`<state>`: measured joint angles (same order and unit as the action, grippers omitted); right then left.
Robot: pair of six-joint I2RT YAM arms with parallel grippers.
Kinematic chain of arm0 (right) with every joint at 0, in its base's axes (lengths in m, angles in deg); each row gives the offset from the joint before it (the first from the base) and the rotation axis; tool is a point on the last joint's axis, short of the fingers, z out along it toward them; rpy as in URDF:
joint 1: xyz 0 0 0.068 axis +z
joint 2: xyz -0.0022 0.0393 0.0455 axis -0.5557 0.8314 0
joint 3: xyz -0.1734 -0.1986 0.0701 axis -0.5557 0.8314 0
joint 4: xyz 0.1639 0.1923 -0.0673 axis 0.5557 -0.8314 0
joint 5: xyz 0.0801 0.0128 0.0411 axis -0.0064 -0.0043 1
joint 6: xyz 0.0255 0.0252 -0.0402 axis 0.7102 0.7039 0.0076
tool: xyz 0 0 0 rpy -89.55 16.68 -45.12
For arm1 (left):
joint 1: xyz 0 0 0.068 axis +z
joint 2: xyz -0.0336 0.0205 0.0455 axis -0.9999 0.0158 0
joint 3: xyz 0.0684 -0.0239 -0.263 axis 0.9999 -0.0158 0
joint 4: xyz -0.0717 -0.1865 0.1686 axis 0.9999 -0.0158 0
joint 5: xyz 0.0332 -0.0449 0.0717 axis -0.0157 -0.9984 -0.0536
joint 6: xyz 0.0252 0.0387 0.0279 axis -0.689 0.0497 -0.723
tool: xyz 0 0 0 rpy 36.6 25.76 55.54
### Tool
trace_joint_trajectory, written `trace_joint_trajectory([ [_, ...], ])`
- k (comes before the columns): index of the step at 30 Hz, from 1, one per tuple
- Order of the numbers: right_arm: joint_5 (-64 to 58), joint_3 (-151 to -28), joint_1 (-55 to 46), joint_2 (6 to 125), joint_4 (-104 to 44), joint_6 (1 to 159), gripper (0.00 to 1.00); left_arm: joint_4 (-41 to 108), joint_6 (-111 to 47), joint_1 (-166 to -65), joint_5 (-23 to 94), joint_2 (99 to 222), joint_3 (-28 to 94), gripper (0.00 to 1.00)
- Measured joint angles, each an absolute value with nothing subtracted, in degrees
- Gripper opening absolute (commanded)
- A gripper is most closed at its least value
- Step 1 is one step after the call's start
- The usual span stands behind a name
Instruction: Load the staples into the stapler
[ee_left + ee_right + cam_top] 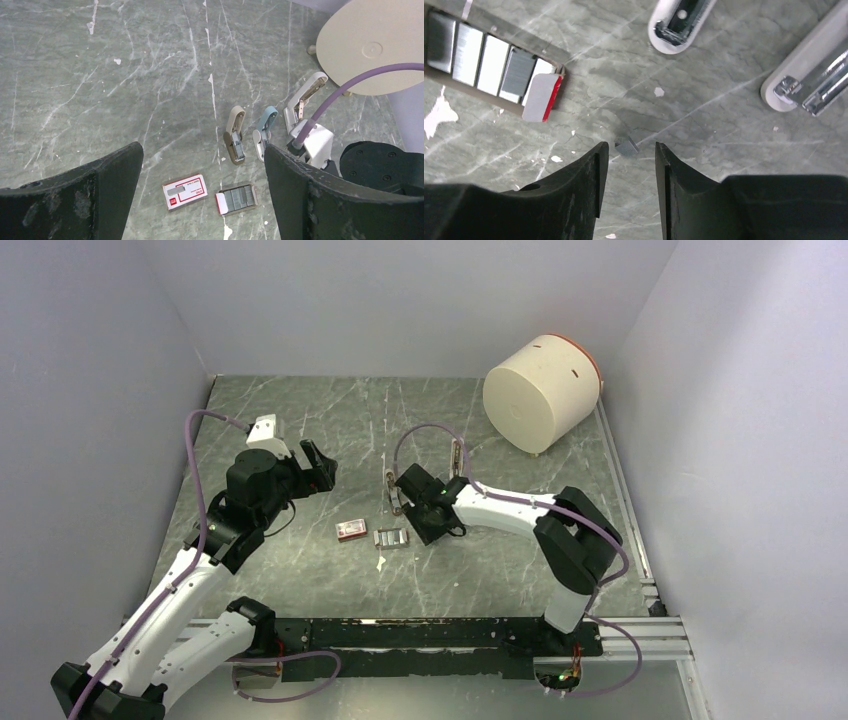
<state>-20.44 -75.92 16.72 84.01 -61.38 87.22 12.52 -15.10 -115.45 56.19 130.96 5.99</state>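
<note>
The staples [240, 196] are silvery-grey strips in a small open tray with a red end, also seen in the top view [390, 538] and the right wrist view [484, 57]. A little red and white box [185, 191] lies left of them. Three staplers lie opened: beige [235, 136], blue [264, 131] and white [302, 102]. A short grey piece of staple strip [626, 148] lies on the table just beyond the fingertips of my right gripper [631, 146]; its jaws stand apart and touch nothing. My left gripper [202, 150] hangs wide open above the box and tray.
A large cream cylinder [540, 392] lies on its side at the back right. The blue stapler's end [676, 20] and another stapler [809, 85] lie just beyond my right gripper. White walls close in the marbled table [300, 420] on three sides.
</note>
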Motion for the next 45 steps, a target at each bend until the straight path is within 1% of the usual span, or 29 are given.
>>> trace_joint_trajectory([
  [7,-13.53,-76.42,16.54,84.80,-62.17,74.34,0.43,12.50,-15.12,-115.45,56.19,130.96,5.99,0.95],
  [16,-10.16,-76.51,15.78,86.64,-62.52,66.43,0.39,12.50,-15.10,-115.45,56.21,130.96,5.99,0.95],
  [19,-9.42,-76.79,15.36,86.94,-62.46,65.53,0.36,12.50,-15.10,-115.45,56.21,130.98,5.99,0.95],
  [25,-7.91,-77.71,14.03,87.82,-62.08,64.59,0.34,12.50,-15.12,-115.45,56.21,130.98,5.99,0.95],
  [28,-7.74,-77.84,13.96,87.95,-62.08,64.18,0.26,12.50,-15.12,-115.45,56.21,130.98,5.99,0.95],
  [30,-7.69,-78.37,13.90,88.34,-62.24,64.13,0.23,12.50,-15.12,-115.45,56.21,130.98,5.99,0.95],
  [38,-8.22,-79.11,13.81,88.93,-62.39,65.62,0.22,12.50,-15.12,-115.45,56.21,130.98,5.99,0.95],
  [45,-11.17,-79.31,13.35,88.78,-62.04,71.13,0.22,12.50,-15.12,-115.45,56.21,130.98,5.99,0.95],
])
